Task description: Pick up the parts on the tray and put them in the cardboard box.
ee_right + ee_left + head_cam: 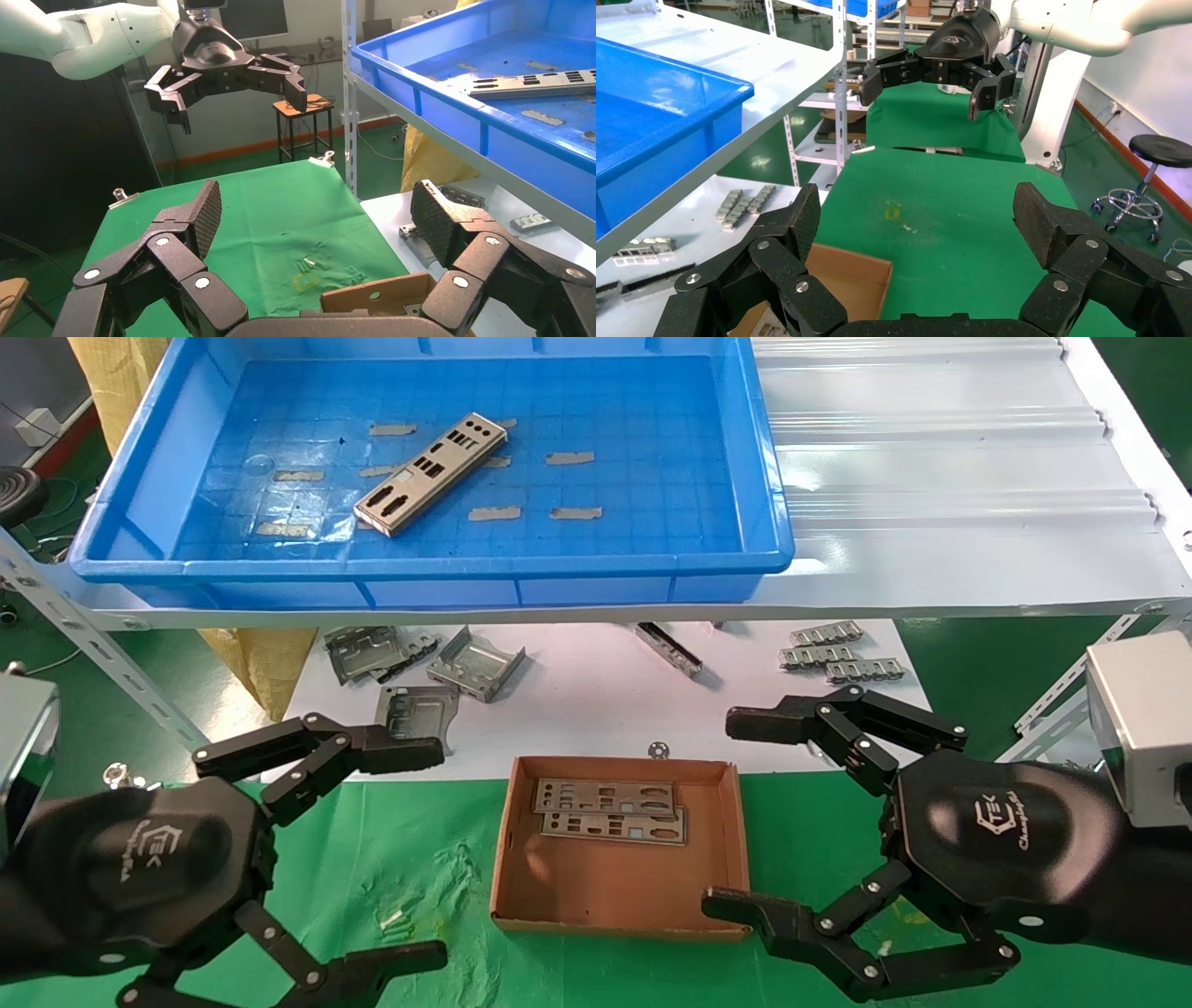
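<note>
Head view shows one long silver metal plate with holes (430, 474) lying slanted in the big blue plastic tray (140, 495) on the white shelf (931, 477). Two plates already lie flat in the small brown cardboard box (619, 896) on the green cloth (410, 859). The left gripper (410, 850) and right gripper (736, 812) hang wide open and empty beside the box, probably ready to reach up.

Workshop or robot lab: slotted-steel shelving (840, 77) holding a blue tray (428, 581), loose metal brackets (424, 668) on the white bench, green cloth (947, 210) over the work table. Rolling stool (1151, 168) at 3 o'clock, more racks at 3.
</note>
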Tool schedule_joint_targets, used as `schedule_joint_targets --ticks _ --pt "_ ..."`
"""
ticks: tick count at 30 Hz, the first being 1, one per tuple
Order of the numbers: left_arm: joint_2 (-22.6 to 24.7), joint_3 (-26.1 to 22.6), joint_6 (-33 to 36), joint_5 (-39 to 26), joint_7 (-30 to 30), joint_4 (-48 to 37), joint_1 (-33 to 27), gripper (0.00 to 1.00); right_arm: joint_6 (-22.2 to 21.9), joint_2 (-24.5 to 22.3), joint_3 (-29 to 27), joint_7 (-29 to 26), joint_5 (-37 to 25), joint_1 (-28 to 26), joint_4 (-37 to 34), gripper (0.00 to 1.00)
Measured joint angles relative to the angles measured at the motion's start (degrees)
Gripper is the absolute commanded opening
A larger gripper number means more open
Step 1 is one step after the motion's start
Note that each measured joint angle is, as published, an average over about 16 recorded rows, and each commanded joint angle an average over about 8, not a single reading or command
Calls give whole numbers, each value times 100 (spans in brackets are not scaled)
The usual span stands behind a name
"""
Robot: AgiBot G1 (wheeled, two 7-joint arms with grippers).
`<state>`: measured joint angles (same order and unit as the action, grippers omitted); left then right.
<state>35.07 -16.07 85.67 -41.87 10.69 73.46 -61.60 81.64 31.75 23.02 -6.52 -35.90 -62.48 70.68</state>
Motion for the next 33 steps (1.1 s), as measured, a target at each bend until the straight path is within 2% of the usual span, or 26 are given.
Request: schedule_joint_targets --ticks 33 --pt "0 0 0 0 0 0 0 100 0 0 0 0 0 0 0 100"
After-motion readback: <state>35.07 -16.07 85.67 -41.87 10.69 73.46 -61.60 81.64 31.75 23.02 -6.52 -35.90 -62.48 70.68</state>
